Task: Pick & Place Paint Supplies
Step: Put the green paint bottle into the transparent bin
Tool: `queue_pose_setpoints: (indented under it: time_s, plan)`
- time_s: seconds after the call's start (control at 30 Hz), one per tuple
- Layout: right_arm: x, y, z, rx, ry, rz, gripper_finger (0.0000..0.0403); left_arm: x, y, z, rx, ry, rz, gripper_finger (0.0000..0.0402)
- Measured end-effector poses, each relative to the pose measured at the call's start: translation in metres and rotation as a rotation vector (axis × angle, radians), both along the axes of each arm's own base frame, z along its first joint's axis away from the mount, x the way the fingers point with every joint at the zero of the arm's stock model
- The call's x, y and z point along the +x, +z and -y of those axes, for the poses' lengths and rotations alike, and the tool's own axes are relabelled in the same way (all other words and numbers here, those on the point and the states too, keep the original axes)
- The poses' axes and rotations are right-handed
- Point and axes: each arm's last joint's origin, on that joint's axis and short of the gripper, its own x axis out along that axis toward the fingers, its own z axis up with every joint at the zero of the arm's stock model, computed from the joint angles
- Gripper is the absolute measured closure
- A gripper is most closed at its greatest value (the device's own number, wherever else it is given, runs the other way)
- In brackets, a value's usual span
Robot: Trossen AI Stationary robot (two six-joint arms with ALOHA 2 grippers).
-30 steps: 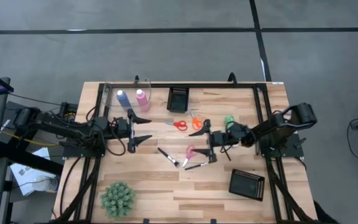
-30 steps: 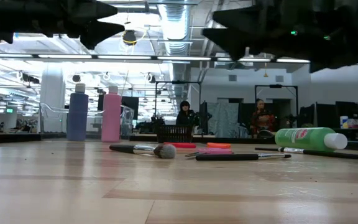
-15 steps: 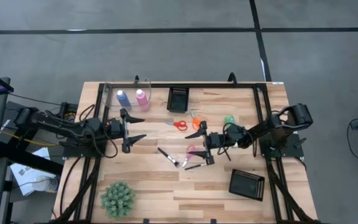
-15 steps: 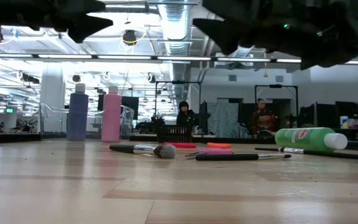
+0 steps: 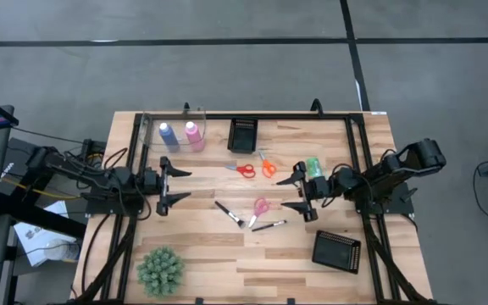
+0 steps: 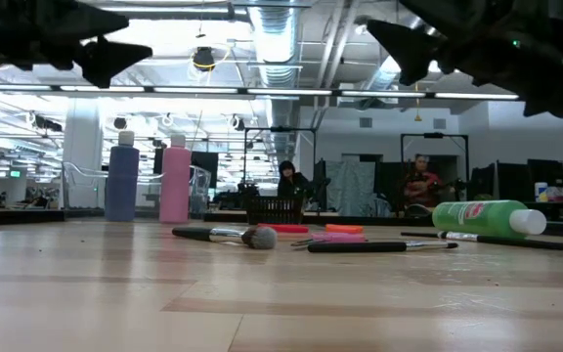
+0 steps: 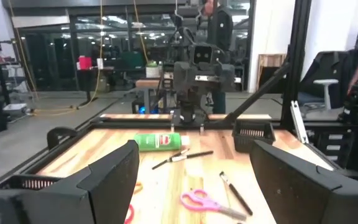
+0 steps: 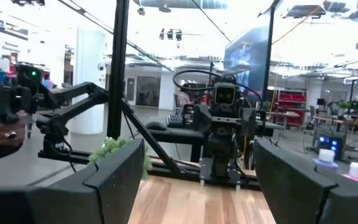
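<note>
The blue bottle [image 5: 167,133] and the pink bottle [image 5: 193,133] stand upright at the far left. The green bottle [image 5: 313,166] lies on its side near the right arm. Red scissors [image 5: 244,169], orange scissors [image 5: 266,163], pink scissors [image 5: 259,207] and two dark brushes [image 5: 229,213] [image 5: 268,225] lie flat at mid-table. My left gripper [image 5: 178,185] hovers open on the table's left. My right gripper [image 5: 291,193] hovers open just right of the pink scissors, beside the green bottle. Each gripper points at the other across the supplies.
One black mesh tray [image 5: 243,134] sits at the far edge and another [image 5: 337,250] at the near right. A spiky green plant [image 5: 160,269] stands at the near left. A third brush [image 6: 501,240] lies by the green bottle [image 6: 482,216]. People show in the room behind.
Both grippers have drawn back from mid-table. The left one moved toward the left edge. The right one moved toward the right edge, off from above the pink scissors. No supply has moved.
</note>
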Motion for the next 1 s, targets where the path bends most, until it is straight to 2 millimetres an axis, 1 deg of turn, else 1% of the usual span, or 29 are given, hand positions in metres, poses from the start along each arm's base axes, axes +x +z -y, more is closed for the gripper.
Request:
queue_pose_setpoints:
  time_s: [0.2,0.37,0.5,0.73,1.0]
  plan:
    - [-0.006,-0.005,0.0,0.014,0.007,-0.019,0.0117,0.0,-0.006,0.001,0.016,-0.026,-0.03,0.0103]
    - [-0.015,-0.014,0.001,0.015,0.006,-0.056,0.0117,0.0,-0.009,0.001,0.035,-0.025,-0.06,0.0103]
    - [-0.025,-0.016,0.006,0.02,-0.027,-0.057,0.0117,0.0,-0.008,0.001,0.014,-0.029,-0.058,0.0103]
    - [-0.052,-0.021,0.012,0.049,-0.081,-0.059,0.0117,0.001,-0.009,0.002,-0.01,-0.051,-0.061,0.0103]
    - [-0.055,-0.015,0.005,0.053,-0.045,-0.022,0.0117,0.004,-0.005,0.003,-0.015,-0.071,-0.02,0.0103]
